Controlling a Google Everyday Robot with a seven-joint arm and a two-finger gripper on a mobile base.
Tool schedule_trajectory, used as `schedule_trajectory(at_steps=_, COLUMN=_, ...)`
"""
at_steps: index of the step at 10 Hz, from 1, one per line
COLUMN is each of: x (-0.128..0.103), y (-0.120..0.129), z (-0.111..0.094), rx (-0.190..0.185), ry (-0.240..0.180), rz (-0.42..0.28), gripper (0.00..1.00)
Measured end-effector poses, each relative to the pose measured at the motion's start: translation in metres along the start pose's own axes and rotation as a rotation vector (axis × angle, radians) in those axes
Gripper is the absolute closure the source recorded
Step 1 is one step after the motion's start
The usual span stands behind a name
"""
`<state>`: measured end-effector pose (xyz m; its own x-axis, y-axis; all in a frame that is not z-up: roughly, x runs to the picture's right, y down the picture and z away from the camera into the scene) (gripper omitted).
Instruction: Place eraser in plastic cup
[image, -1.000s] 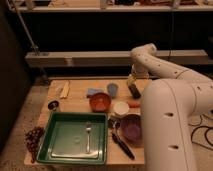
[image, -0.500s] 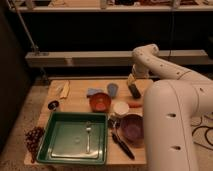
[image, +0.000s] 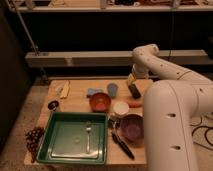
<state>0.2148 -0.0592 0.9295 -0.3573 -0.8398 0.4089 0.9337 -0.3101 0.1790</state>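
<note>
1. Eraser (image: 134, 91) lies at the right rear of the table (image: 75, 97), just behind the carrot (image: 134, 103).
2. My gripper (image: 132, 83) is right over it; I cannot tell whether it grips.
3. Blue cup (image: 113, 89) stands just to the left.

White arm (image: 175, 120) covering table's (image: 77, 102) right edge, running past view's lower edge; gripper (image: 133, 86) over far right corner, blurring into eraser (image: 134, 92).

Hand (image: 131, 82) hangs over the tabletop's (image: 77, 102) back right, eraser (image: 134, 91) right below it. Blue cup (image: 113, 89) crowds it on camera-left; carrot (image: 134, 104) and white cup (image: 121, 108) block the front. Open wood between banana (image: 65, 90) and red bowl (image: 100, 102). Arm (image: 170, 115) walls off the right.
</note>
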Motion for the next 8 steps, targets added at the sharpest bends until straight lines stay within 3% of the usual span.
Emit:
schedule_trajectory(at_steps=1, x=0.002, y=0.0, z=0.001, rx=0.056, ry=0.013, rz=0.001, gripper=0.2)
schedule_trajectory(at_steps=2, x=0.003, y=0.001, z=0.0, rx=0.175, ry=0.045, rz=0.006, gripper=0.2)
schedule_trajectory(at_steps=3, x=0.003, y=0.005, z=-0.003, rx=0.244, ry=0.077, rz=0.007, gripper=0.2)
schedule_trajectory(at_steps=4, x=0.002, y=0.007, z=-0.005, rx=0.289, ry=0.098, rz=0.003, gripper=0.2)
schedule_trajectory(at_steps=6, x=0.003, y=0.009, z=-0.009, rx=0.351, ry=0.137, rz=-0.004, gripper=0.2)
schedule_trajectory(at_steps=8, x=0.003, y=0.008, z=-0.008, rx=0.351, ry=0.136, rz=-0.007, gripper=0.2)
